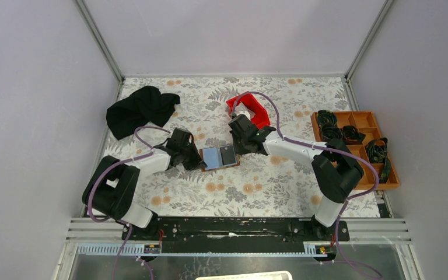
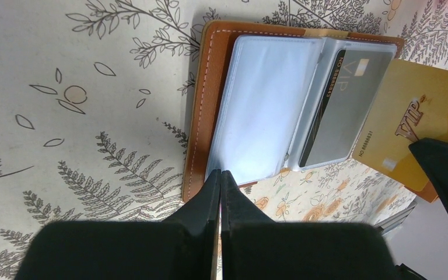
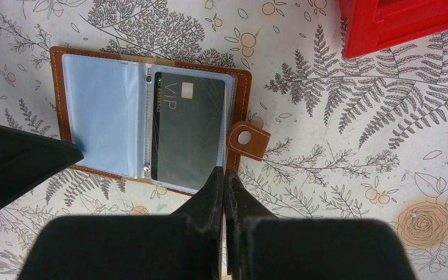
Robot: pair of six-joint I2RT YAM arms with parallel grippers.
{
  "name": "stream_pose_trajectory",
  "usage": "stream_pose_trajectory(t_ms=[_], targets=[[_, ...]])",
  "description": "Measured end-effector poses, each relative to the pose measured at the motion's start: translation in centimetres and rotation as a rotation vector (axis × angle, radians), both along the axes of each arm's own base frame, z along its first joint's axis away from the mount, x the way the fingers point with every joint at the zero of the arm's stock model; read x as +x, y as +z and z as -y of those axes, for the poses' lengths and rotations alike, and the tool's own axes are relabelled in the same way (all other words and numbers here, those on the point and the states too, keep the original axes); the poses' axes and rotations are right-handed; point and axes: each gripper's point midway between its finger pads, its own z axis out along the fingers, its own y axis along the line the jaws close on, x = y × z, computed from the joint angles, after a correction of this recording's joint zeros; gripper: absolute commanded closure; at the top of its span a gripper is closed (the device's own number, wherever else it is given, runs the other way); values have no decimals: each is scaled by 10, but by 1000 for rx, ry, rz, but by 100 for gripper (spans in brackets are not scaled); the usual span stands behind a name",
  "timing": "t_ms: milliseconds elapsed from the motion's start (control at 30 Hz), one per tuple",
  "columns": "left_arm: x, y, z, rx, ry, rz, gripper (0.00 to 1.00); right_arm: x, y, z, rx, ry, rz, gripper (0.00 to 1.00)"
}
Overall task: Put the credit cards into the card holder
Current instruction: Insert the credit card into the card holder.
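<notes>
Open brown leather card holder (image 3: 242, 99) on floral bench (image 3: 326, 204), dark VIP card (image 3: 189, 131) sleeved inside, gold VIP card (image 2: 420, 116) alongside, left claw (image 2: 220, 181) and right claw (image 3: 224, 178) both fully closed, holding anything unclear

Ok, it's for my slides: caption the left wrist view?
Shut left hand at the open card holder; right hand holds a gold VIP card.

Pale lilac walls (image 1: 35, 70), floral tabletop (image 1: 268, 186)

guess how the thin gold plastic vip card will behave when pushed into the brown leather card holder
The thin gold plastic VIP card looks flat and unbent in the right gripper, so probably stiff. Its smooth face suggests it could slip. So thin, likely very light.
</notes>
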Motion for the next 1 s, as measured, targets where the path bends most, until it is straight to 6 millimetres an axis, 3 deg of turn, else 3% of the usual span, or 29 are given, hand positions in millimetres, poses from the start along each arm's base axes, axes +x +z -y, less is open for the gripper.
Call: stream_pose_trajectory(t_ms=[1000], targets=[[7,-1,2,17,-29,7,100,7,-9,-2,54,-59,-13,100]])
